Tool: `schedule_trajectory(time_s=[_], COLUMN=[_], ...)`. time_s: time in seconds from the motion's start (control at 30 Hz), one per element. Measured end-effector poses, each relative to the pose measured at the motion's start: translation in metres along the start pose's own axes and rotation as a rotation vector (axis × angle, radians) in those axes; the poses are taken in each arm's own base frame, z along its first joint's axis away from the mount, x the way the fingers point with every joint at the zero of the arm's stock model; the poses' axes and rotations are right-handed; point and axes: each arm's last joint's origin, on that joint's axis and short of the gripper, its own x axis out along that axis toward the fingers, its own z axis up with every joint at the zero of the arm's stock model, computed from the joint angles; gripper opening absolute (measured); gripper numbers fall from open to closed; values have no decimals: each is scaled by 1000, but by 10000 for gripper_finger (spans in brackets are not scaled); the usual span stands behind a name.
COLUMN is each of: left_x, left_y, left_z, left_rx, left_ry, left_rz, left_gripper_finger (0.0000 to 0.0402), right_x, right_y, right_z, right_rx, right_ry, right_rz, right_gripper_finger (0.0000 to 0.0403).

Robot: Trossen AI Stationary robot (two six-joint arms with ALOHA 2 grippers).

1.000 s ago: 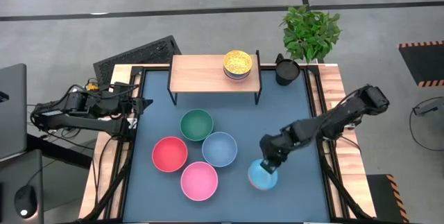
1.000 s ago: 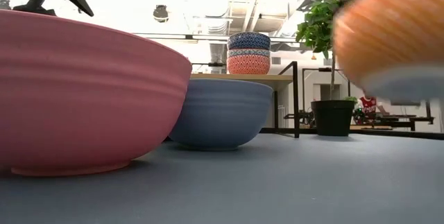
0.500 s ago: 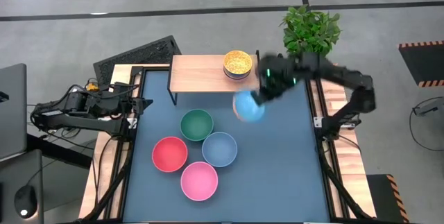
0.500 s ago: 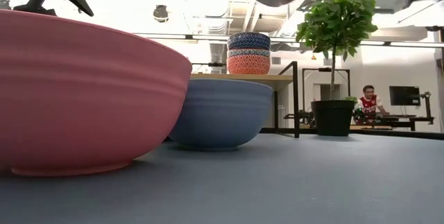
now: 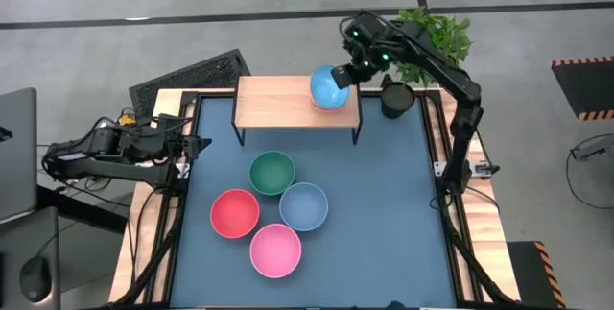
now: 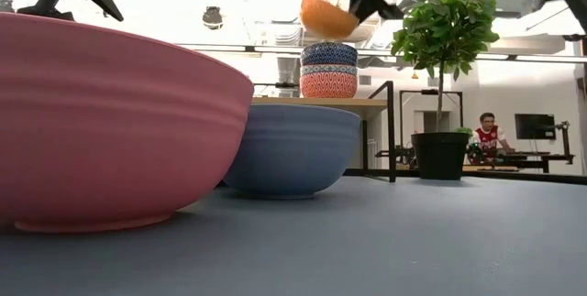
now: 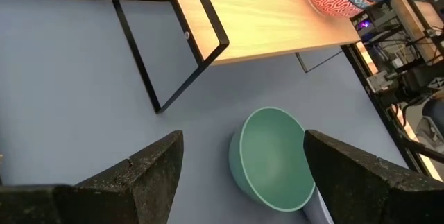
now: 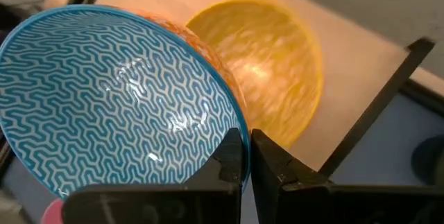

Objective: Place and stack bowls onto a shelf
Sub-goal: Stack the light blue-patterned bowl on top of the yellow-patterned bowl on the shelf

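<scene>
My right gripper [image 5: 347, 73] is above the shelf [image 5: 278, 101], shut on a small bowl [image 5: 327, 88] with a bright blue patterned inside and an orange outside [image 6: 327, 15]. The bowl hangs tilted just over the stack of small bowls [image 6: 328, 69] standing on the shelf's right part; the stack's top bowl is yellow inside [image 8: 274, 71]. The green [image 5: 272, 173], red [image 5: 235, 213], grey-blue [image 5: 304, 205] and pink [image 5: 275, 250] bowls sit on the table. My left gripper [image 5: 192, 147] waits open at the table's left edge. My right gripper pinches the small bowl by its rim [image 8: 238, 131], one finger inside on the blue pattern and one outside on the orange wall. The fingers come slanting down from the table's far right. The bowl is lifted clear and tilted, right above the stack.
A plant in a black pot stands just right of the shelf. The four larger bowls cluster mid-table, the green bowl [image 7: 274, 158] ahead of my left gripper [image 7: 243, 141]. Bare blue tabletop [image 5: 393, 214] lies to the right.
My right gripper has carried the small blue-and-orange bowl from low over the table's near right part, up and toward the far edge, to above the stack on the shelf. The bowl has stayed in the hold and has tipped on the way.
</scene>
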Motion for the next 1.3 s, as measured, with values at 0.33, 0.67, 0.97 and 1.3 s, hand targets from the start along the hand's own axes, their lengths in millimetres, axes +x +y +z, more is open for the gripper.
schedule_trajectory(time_s=[0.33,0.67,0.97,1.3], left_x=[0,0,0,0], left_y=[0,1,1,1], left_z=[1,1,1,2], left_rx=[-19,-26,-26,-26], left_ry=[-21,-37,-47,-61], left_rz=[10,19,24,31], left_gripper_finger=[283,283,283,283], right_x=[5,1,19,19], right_y=[-17,-38,-42,-43], right_z=[16,23,23,22], right_rx=[15,69,52,48], right_ry=[-56,-57,24,52], right_rz=[-9,-46,-59,-27], right_gripper_finger=[31,31,31,37])
